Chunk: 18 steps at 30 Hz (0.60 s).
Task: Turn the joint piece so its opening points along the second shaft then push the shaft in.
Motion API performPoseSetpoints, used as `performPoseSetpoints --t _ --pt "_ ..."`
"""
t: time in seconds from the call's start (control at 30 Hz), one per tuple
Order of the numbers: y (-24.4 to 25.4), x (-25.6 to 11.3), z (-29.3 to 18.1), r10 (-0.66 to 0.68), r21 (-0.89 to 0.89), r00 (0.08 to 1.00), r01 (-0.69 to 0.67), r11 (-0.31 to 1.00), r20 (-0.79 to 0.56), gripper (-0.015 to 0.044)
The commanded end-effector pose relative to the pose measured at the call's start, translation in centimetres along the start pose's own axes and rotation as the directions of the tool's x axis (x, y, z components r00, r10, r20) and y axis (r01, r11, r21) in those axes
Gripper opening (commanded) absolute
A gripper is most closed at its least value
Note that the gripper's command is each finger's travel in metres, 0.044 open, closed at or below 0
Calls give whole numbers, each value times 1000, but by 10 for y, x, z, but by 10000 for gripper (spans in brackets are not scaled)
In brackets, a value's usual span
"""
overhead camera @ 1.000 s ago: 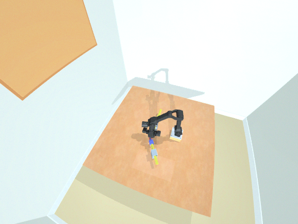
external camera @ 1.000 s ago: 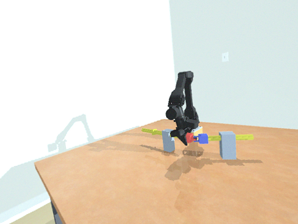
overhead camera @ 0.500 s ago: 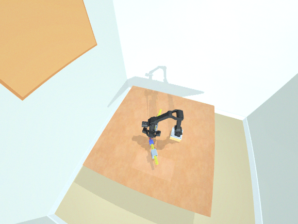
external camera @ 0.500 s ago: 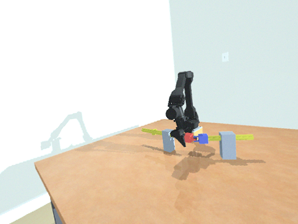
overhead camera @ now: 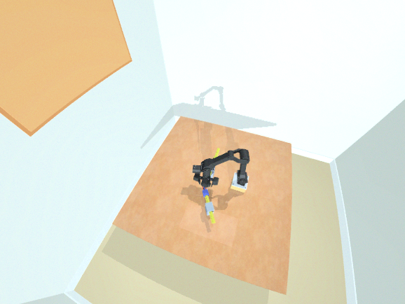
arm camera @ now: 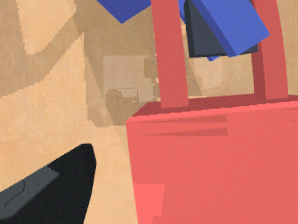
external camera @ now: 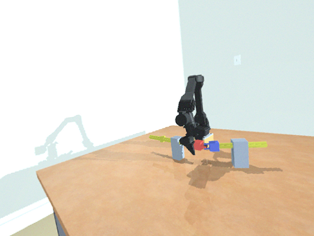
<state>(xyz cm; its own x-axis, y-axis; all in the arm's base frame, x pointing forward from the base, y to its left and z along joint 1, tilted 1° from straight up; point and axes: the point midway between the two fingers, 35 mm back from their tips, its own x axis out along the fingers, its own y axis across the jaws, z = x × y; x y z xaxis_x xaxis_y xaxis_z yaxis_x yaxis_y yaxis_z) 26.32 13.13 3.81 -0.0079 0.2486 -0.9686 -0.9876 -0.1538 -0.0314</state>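
Note:
The red joint piece (external camera: 198, 145) (arm camera: 215, 165) hangs on a dark hinge centre from the blue yoke (overhead camera: 205, 192) (external camera: 214, 146) on the end of the fixed yellow shaft (overhead camera: 212, 218) (external camera: 258, 144). That shaft passes through a grey block (overhead camera: 209, 207) (external camera: 240, 154). The second yellow shaft (overhead camera: 217, 152) (external camera: 157, 137) runs through the other grey block (external camera: 177, 149). My gripper (overhead camera: 207, 185) (external camera: 197, 149) is open at the red piece, with nothing gripped. One black finger shows beside the piece in the wrist view, with a gap; the other is hidden. The red piece's opening and the second shaft's near end are hidden.
The arm's base (overhead camera: 239, 185) stands on the wooden table (overhead camera: 259, 224) (external camera: 144, 206), to the side of the two shafts. The arm reaches over the second shaft's block. Walls stand beyond the table's edges.

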Motion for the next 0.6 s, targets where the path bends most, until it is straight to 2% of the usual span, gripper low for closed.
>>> performPoseSetpoints --t 0.0,0.33,0.57 --pt "0 -3 3 12 2 996 -12 1000 -91 440" --pt "0 -25 10 -18 -18 914 11 1000 -404 440" --pt "0 -26 11 -17 -17 906 11 1000 -423 440"
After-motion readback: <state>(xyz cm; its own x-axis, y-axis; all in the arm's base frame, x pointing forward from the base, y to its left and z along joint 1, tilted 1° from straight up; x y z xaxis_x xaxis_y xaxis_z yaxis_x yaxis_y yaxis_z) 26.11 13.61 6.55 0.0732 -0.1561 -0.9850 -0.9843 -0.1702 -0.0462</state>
